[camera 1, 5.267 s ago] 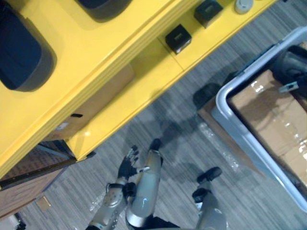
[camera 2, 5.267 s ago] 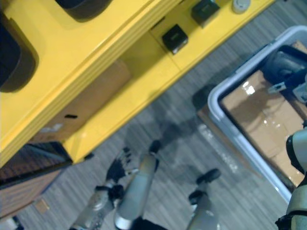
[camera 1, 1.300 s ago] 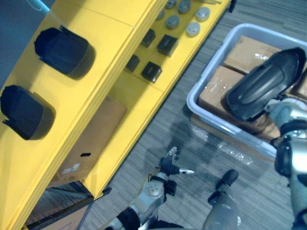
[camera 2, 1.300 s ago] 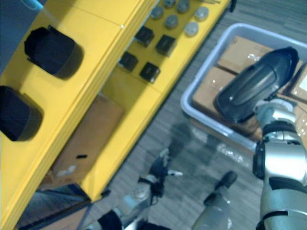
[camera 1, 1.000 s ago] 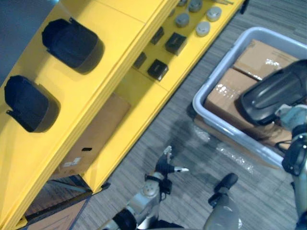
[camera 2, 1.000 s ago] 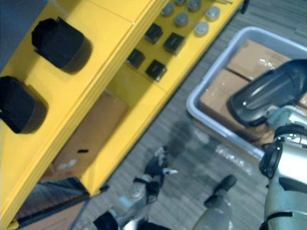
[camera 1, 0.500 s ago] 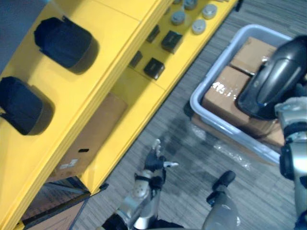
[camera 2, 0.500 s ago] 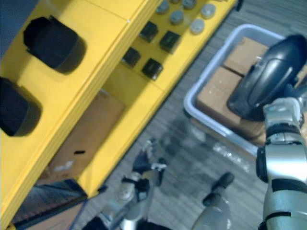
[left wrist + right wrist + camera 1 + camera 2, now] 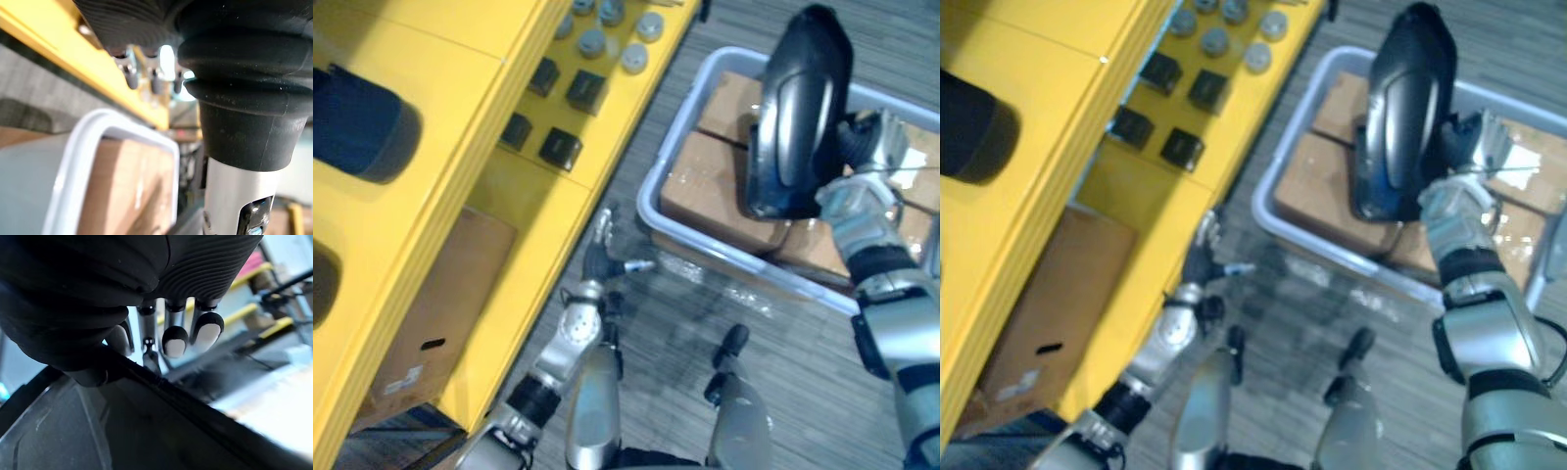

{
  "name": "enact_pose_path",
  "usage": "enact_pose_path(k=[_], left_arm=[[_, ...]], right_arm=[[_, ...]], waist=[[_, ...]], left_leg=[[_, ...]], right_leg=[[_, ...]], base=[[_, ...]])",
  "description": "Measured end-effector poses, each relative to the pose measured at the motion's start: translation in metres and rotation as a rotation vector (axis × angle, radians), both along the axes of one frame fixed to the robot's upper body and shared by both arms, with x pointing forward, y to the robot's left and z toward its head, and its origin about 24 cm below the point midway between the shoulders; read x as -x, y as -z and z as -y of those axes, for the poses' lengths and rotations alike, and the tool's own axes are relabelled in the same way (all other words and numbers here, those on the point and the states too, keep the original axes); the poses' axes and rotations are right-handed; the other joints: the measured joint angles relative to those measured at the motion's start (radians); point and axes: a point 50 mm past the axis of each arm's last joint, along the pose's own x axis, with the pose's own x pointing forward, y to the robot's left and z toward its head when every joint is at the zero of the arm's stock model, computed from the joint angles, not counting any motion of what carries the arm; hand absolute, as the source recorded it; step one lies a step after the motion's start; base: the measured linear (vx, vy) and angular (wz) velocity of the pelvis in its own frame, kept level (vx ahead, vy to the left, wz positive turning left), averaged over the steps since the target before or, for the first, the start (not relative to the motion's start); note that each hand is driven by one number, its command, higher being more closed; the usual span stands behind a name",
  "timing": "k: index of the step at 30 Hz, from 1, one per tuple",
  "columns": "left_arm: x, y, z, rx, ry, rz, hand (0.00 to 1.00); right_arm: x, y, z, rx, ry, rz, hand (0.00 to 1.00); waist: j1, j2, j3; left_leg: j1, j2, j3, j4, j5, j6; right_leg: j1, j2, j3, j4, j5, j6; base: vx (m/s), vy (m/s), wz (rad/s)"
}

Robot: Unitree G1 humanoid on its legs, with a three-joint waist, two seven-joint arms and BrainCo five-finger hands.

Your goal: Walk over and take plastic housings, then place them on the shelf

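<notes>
Held part: plastic housing (image 9: 798,108), dark, glossy, long and rounded, upright over the tub.
Right hand (image 9: 864,162): fingers curled onto the housing's edge.
Left hand (image 9: 602,257): fingers straight, empty, beside the shelf (image 9: 440,108).
Tub (image 9: 651,220): pale grey plastic, rounded rim; holds taped cardboard boxes (image 9: 705,186).
Shelf: smooth yellow; dark housing (image 9: 357,122) on top tier; black blocks (image 9: 560,149) and grey discs (image 9: 634,59) on lower tier.

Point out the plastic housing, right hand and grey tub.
plastic housing (image 9: 793,108), left eye view, glossy outer shell.
right hand (image 9: 864,162), left eye view, back of hand.
grey tub (image 9: 646,208), left eye view, near rim corner.
</notes>
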Motion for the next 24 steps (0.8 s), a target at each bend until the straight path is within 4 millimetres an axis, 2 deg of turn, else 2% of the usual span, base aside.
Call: enact_pose_path(k=[5, 8, 11, 15, 18, 24], left_arm=[[-0.026, -0.016, 0.003, -0.064, -0.022, -0.021, 0.0], [-0.035, -0.025, 0.006, -0.073, -0.023, -0.039, 0.0], [-0.041, -0.031, 0.011, -0.039, -0.014, -0.075, 0.0], [-0.048, -0.028, 0.011, 0.029, 0.007, -0.155, 0.0], [-0.05, -0.022, 0.016, 0.171, 0.114, -0.254, 0.0], [-0.052, -0.03, 0.027, 0.288, 0.213, -0.279, 0.0]], right_arm=[[0.0, -0.018, -0.044, 0.053, -0.174, 0.138, 1.0], [0.001, -0.023, -0.064, 0.088, -0.259, 0.181, 1.0], [0.001, -0.02, -0.077, 0.134, -0.31, 0.186, 1.0], [0.005, -0.024, -0.096, 0.164, -0.387, 0.229, 1.0], [0.009, -0.028, -0.111, 0.209, -0.455, 0.265, 1.0], [0.009, -0.023, -0.124, 0.23, -0.492, 0.257, 1.0]], waist=[[-0.035, -0.043, -0.014], [-0.053, -0.055, -0.016], [-0.063, -0.058, -0.017], [-0.071, -0.059, -0.017], [-0.084, -0.06, -0.017], [-0.084, -0.06, -0.017]], left_leg=[[0.021, 0.007, 0.037, -0.011, 0.001, -0.001], [0.029, 0.009, 0.056, -0.011, 0.0, -0.001], [0.033, 0.018, 0.063, -0.009, 0.0, -0.002], [0.033, 0.028, 0.07, -0.011, 0.0, -0.007], [0.034, 0.028, 0.073, -0.01, 0.0, -0.007], [0.034, 0.027, 0.073, -0.011, 0.001, -0.007]], right_leg=[[-0.014, 0.006, 0.036, -0.003, 0.006, -0.008], [-0.019, 0.008, 0.055, -0.004, 0.012, -0.01], [-0.019, 0.016, 0.061, -0.007, 0.016, -0.016], [-0.019, 0.029, 0.069, -0.022, 0.025, -0.02], [-0.019, 0.029, 0.074, -0.022, 0.028, -0.018], [-0.02, 0.029, 0.074, -0.022, 0.029, -0.018]], base=[[0.0, 0.025, -0.18], [-0.02, 0.028, -0.18], [-0.03, 0.009, -0.11], [-0.04, -0.008, -0.09], [0.0, 0.0, 0.0], [0.0, 0.0, 0.0]])
